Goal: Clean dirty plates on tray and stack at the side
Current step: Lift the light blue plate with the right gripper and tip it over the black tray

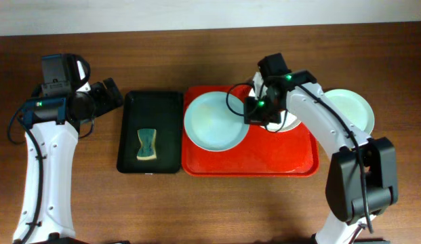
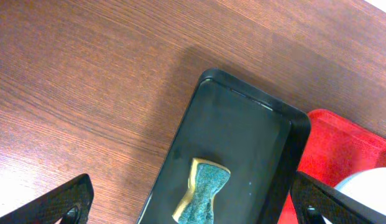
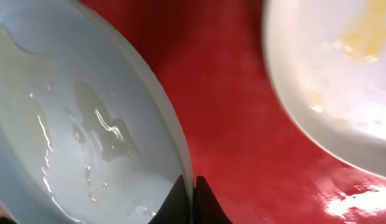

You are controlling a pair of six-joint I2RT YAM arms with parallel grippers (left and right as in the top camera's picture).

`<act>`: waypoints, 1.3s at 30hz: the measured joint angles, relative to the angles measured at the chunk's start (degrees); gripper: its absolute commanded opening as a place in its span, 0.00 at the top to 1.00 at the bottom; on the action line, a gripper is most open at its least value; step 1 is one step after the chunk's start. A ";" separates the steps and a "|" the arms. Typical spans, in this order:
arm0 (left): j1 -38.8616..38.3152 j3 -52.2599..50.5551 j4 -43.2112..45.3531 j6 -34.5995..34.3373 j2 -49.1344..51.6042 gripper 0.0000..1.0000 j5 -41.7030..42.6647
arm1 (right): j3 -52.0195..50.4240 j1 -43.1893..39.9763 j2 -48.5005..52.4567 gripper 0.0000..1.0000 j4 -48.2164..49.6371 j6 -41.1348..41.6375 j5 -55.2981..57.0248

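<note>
Overhead view: one pale plate (image 1: 352, 110) lies on the worktop (image 1: 210, 210) at right, off the red tray (image 1: 264, 161); one sits on it, another is held above it. Right claw (image 1: 254, 110) pinches the rim of the blue-green plate (image 1: 211, 123); white plate (image 3: 329, 74) smeared. Left claw (image 1: 115, 95) wide open, empty.

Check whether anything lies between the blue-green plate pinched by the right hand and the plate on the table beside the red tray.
Yes: the smeared white plate sits on the red tray between them, under the right arm. The tray's raised rim lies on that path.
</note>
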 measured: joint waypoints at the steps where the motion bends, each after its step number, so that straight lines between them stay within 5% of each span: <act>1: 0.00 0.00 0.00 0.00 0.00 0.01 0.00 | 0.07 1.09 0.00 0.96 1.14 1.27 0.61; 11: 0.00 0.00 0.00 -0.15 0.00 0.01 0.00 | 0.24 18.10 0.00 0.96 14.82 10.19 19.10; 21: 0.00 0.00 0.02 -0.15 0.00 0.01 0.02 | 0.24 29.07 0.00 0.96 27.41 6.95 45.29; 28: 0.00 0.00 0.02 -0.15 0.00 0.01 0.00 | 0.46 33.79 -0.07 0.96 42.27 -11.13 62.29; 39: 0.00 0.00 -0.02 -0.15 0.00 0.01 0.02 | 0.63 37.66 -0.20 0.96 65.18 -43.30 71.38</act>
